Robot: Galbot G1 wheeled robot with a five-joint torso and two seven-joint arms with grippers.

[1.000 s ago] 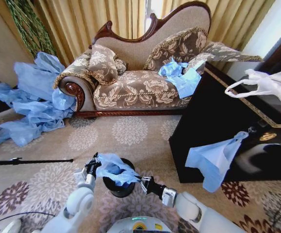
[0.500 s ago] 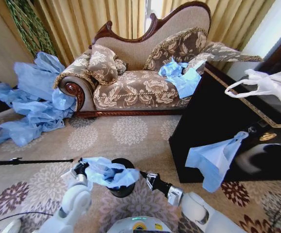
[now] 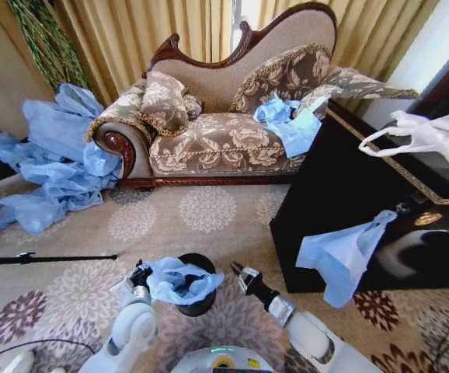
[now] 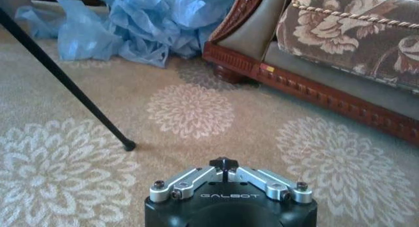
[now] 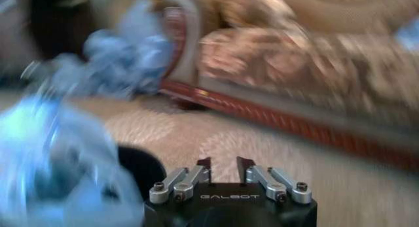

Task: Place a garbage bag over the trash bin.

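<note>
While the arms stay low at the frame's bottom:
Left gripper (image 3: 140, 274): lower left of centre, fingers pinched on the garbage bag (image 3: 179, 281).
Garbage bag: crumpled over the trash bin (image 3: 199, 301), bottom centre.
Right gripper (image 3: 238, 270): just right of the bin, fingers slightly parted, holding nothing.

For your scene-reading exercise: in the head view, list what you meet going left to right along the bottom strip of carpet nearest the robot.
Black pole → left gripper → garbage bag draped on the trash bin → right gripper → blue bag hanging on the dark cabinet.
</note>
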